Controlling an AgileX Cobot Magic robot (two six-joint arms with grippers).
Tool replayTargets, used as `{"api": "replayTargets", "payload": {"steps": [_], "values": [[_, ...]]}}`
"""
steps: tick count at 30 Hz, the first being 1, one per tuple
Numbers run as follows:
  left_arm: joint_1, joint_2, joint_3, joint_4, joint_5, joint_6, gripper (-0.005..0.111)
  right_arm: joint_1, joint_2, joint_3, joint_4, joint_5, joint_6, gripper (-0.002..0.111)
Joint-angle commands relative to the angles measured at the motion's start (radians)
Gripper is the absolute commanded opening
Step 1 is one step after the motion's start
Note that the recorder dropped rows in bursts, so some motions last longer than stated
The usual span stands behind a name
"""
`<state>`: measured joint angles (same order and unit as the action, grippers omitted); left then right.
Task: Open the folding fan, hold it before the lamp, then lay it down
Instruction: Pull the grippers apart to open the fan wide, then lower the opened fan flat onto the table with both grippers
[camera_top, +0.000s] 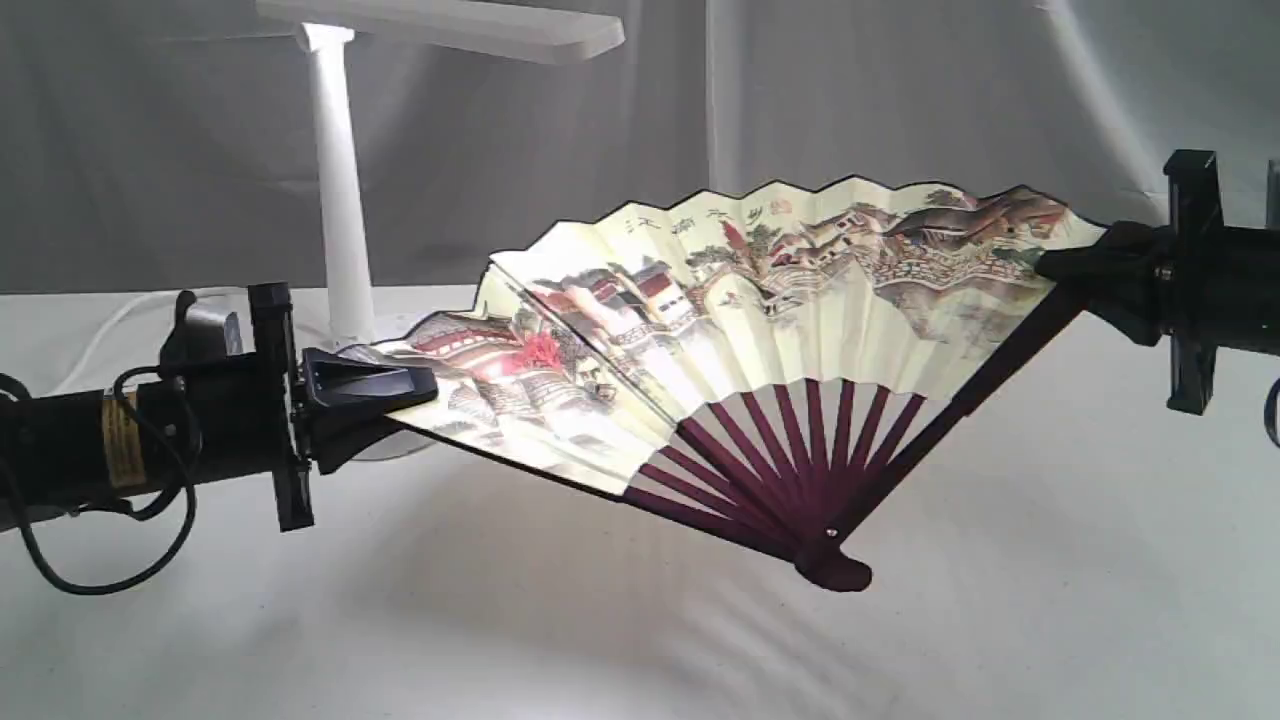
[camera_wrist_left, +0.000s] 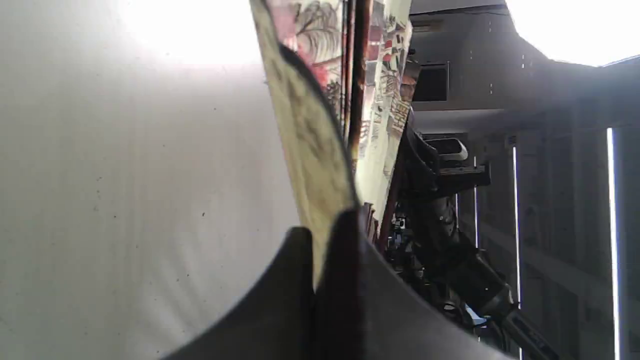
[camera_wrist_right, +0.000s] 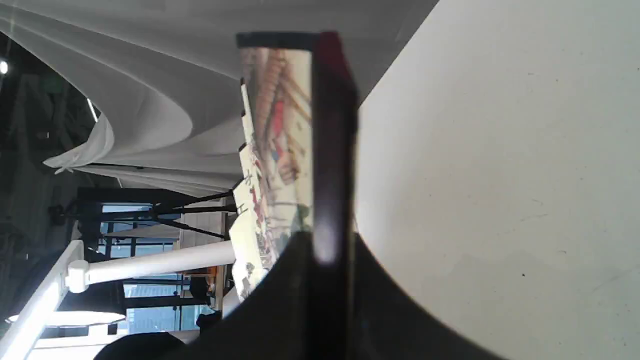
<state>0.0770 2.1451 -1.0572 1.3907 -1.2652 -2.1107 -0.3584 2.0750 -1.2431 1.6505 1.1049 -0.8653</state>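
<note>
The folding fan is spread open in the air above the table, its painted cream leaf facing the exterior view and its maroon ribs meeting at a pivot low in the middle. My left gripper is shut on the fan's left guard, and my right gripper is shut on the right guard. The white lamp stands behind the fan's left part, lit, its bar head reaching over it. The left wrist view shows the folding fan edge-on between shut fingers; the right wrist view shows the folding fan and the lamp.
A white tabletop lies under the fan, with the fan's shadow on it. A grey-white cloth backdrop hangs behind. A black cable loops under the left arm. The other arm shows in the left wrist view.
</note>
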Motion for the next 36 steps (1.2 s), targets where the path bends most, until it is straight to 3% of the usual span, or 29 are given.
{"api": "replayTargets", "payload": {"steps": [1, 15, 23, 36], "values": [[0.004, -0.005, -0.001, 0.088, 0.044, 0.0, 0.0, -0.016, -0.012, -0.004, 0.044, -0.03, 0.007, 0.0], [0.018, -0.107, 0.042, 0.116, 0.044, 0.015, 0.0, -0.016, -0.012, -0.004, 0.058, -0.04, 0.007, 0.0], [0.1, -0.126, 0.082, 0.113, 0.044, -0.004, 0.0, -0.016, -0.012, -0.004, 0.069, -0.036, 0.0, 0.0], [0.189, -0.207, 0.262, 0.111, 0.044, 0.131, 0.0, -0.016, -0.012, -0.004, 0.088, -0.064, 0.003, 0.0]]}}
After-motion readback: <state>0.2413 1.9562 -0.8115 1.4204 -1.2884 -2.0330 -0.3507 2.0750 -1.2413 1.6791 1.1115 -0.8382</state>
